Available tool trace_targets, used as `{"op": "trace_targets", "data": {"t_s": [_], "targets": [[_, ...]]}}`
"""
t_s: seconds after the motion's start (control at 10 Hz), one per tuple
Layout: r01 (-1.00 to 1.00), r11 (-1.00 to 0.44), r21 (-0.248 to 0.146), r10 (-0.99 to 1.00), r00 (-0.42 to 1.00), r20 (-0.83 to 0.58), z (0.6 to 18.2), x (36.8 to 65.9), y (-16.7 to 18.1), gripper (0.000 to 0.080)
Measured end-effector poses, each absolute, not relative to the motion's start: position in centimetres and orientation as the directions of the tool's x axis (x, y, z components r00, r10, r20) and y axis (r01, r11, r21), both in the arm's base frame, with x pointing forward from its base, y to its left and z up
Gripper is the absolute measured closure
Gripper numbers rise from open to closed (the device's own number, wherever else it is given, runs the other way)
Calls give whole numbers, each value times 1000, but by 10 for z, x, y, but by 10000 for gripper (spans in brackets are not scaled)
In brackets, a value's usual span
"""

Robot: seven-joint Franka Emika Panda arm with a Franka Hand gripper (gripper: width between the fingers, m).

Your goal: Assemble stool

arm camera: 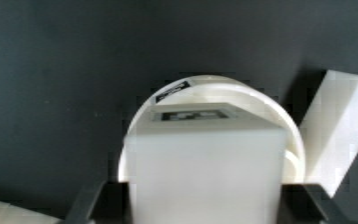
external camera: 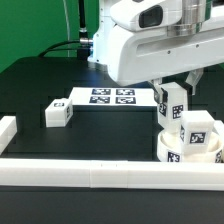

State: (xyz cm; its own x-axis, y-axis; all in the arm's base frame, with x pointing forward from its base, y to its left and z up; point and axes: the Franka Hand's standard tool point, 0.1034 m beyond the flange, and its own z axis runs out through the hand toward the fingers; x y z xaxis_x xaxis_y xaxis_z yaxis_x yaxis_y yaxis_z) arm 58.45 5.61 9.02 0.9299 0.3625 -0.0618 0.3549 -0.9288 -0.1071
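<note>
My gripper (external camera: 172, 94) is shut on a white blocky leg (external camera: 170, 108) and holds it upright just above the round white seat (external camera: 176, 154) at the exterior view's right. Another tagged leg (external camera: 198, 130) stands on the seat beside it. A third leg (external camera: 57, 114) lies loose on the black table at the exterior view's left. In the wrist view the held leg (arm camera: 202, 155) fills the space between my dark fingers (arm camera: 105, 203), and its tagged end (arm camera: 194, 115) points away. A white part (arm camera: 345, 120) shows beside it; which part it is I cannot tell.
The marker board (external camera: 110, 97) lies flat at the middle back of the table. White border rails run along the front (external camera: 100, 176) and the left edge (external camera: 8, 130). The arm's white body (external camera: 150, 40) hangs over the back right.
</note>
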Motion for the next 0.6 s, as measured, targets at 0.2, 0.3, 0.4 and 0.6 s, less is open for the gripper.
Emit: {"op": "trace_targets", "data": {"t_s": [0.2,0.3,0.4,0.6], "targets": [[356,-929,-107,363,930,-62,90,585,56,459],[355,-929,-107,363,930,-62,90,585,56,459],[346,-932,-106,354,933,-63,90,585,57,459],[327,-939,-105,334,940,-65,90,585,57,459]]}}
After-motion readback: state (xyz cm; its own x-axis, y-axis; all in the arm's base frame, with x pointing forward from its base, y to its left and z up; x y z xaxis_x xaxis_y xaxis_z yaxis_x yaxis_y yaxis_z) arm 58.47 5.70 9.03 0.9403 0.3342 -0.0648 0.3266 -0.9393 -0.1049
